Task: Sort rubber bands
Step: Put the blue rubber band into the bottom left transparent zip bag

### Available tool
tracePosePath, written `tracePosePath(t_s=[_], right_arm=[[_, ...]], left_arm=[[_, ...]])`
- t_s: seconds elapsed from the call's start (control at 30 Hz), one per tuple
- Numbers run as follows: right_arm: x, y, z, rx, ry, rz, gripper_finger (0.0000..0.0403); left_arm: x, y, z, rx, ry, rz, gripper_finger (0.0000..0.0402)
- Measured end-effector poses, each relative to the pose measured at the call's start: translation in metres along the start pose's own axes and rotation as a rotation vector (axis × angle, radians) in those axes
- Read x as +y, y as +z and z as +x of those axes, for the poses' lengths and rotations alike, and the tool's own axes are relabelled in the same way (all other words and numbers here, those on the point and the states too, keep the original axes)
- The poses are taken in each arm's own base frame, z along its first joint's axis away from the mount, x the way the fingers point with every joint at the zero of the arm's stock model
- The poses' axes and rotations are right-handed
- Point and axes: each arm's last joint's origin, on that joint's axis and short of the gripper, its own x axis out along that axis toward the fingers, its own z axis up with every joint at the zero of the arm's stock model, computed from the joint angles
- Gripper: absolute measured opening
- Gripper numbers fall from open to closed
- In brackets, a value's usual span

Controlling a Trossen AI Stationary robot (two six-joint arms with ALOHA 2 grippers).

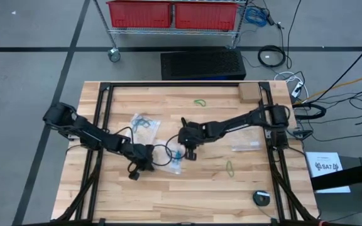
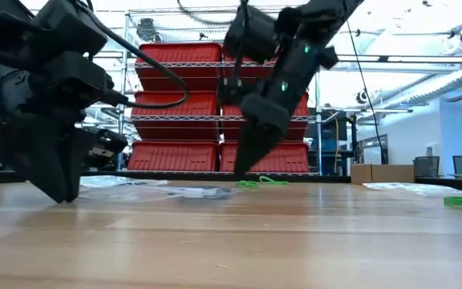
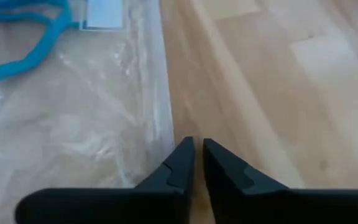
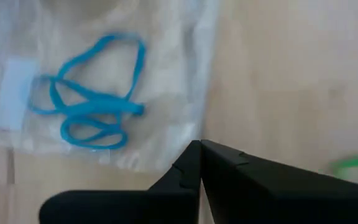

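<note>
Rubber bands (image 4: 92,106), blue, lie inside clear bag (image 4: 166,74) at table centre. Right gripper (image 4: 201,149) pressed together, tips above bag edge. Left gripper (image 3: 197,149) narrowly parted at the same bag's (image 3: 73,124) edge, grip unclear. High view adds green bands (image 1: 199,102) apart. Both arms angled inward.

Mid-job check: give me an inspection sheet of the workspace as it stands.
Surface: wooden table, bare at the front.
Job's things: blue rubber bands inside a clear bag; green bands at the far edge, another green band nearer the front.
Clutter: second bag, third bag, cardboard box, round black object.
Grippers: left tool almost shut at a bag's edge; right tool shut beside the bag.
Cables: black cable between the arms.
Surroundings: red bins on a wire cart.
</note>
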Motion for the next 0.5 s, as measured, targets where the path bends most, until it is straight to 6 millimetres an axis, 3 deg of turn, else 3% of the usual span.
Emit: tracePosePath(t_s=[0.2,0.5], right_arm=[[0.015,-0.013,0.018,0.1,0.09,0.099,0.0],[0.069,-0.026,0.002,0.195,0.328,0.118,0.0]], left_arm=[[0.008,0.0,-0.005,0.01,0.112,-0.018,0.0008],[0.019,0.001,-0.033,0.035,0.411,-0.049,0.0006]])
